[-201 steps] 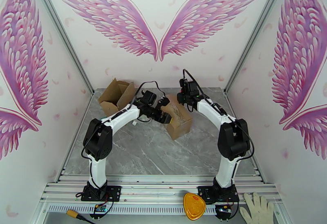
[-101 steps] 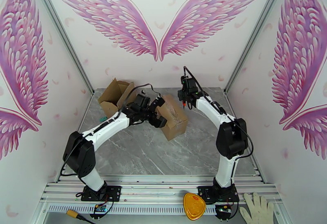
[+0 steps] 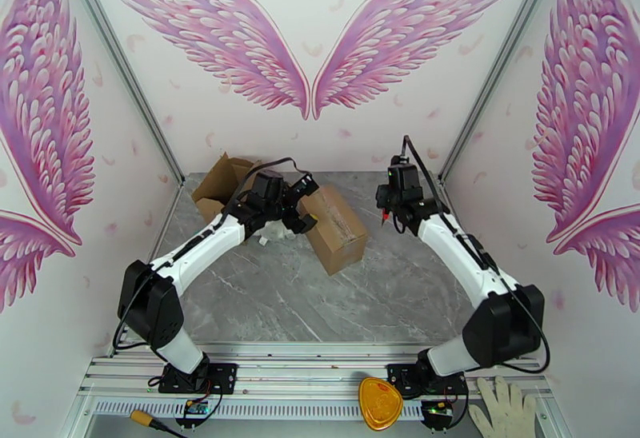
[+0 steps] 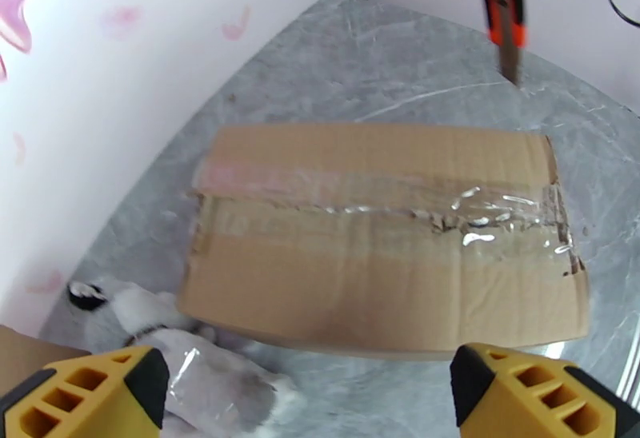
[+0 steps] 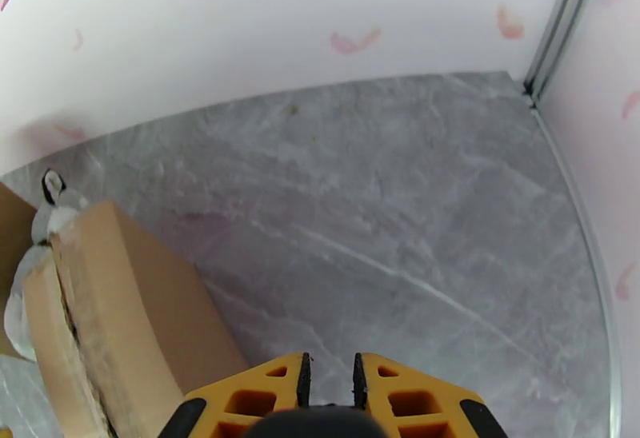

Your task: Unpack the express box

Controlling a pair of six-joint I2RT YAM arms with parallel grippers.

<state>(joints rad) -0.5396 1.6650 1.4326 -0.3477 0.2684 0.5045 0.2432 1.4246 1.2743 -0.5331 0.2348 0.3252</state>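
Taped box (image 4: 384, 232), cutter (image 4: 504, 20) in right jaws

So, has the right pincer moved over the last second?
Yes. The right pincer, gripping a knife, has swung rightward, away from the cardboard box and toward the corner post.

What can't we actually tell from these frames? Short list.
Taped box contents: left wrist view, flaps shut.
Tape seam cut through or not: left wrist, glare and blur.
Open box inside: top view, left arm covers part, too small.
White bag contents: left wrist, blurred, box edge covers part.
Cutter handle: left wrist, cut off by top edge.
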